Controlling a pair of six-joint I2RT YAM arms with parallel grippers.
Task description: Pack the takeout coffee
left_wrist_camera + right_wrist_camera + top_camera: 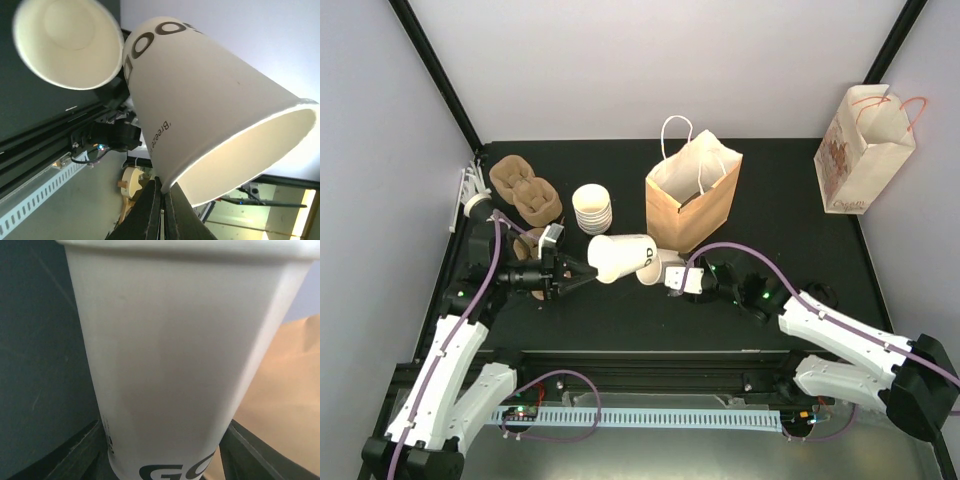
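1. The left gripper (pixel 588 273) is pressed together on the rim of the left cup (pixel 620 258). The cup hangs on its side, mouth to the left and printed base to the right. I judge the thin rim pinch keeps the cup's body free.
2. The right gripper (pixel 665 275) has a finger on each side of the right cup (pixel 665 264) near its printed base. The fingers look closed against its wall. Its mouth faces left.
3. The left cup's base meets the right cup's mouth, so I read this as work on a nested pair. I cannot tell whether they touch.
4. Both cups are mid-table, just near of the open brown bag (pixel 692 200), probably where they go. I see no lids.
5. The spare cup stack (pixel 592 208) and the carriers (pixel 525 190) sit at far left.
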